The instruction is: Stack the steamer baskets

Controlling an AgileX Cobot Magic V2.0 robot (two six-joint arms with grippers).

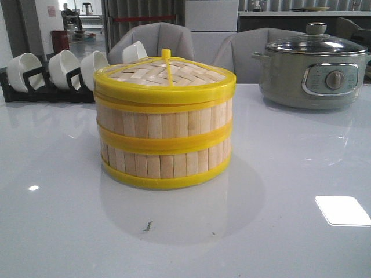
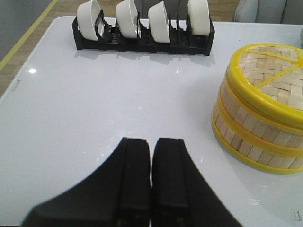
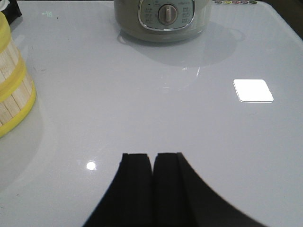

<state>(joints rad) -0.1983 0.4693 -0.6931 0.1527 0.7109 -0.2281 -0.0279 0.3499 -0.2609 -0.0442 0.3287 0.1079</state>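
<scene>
Two steamer baskets stand stacked one on the other in the middle of the table, with the flat woven lid and its yellow knob on top. The stack also shows in the left wrist view and at the edge of the right wrist view. My left gripper is shut and empty above bare table, well apart from the stack. My right gripper is shut and empty above bare table on the other side of the stack. Neither gripper shows in the front view.
A black rack with several white bowls stands at the back left, also in the left wrist view. A grey-green electric pot with glass lid stands at the back right, also in the right wrist view. Grey chairs stand behind the white table.
</scene>
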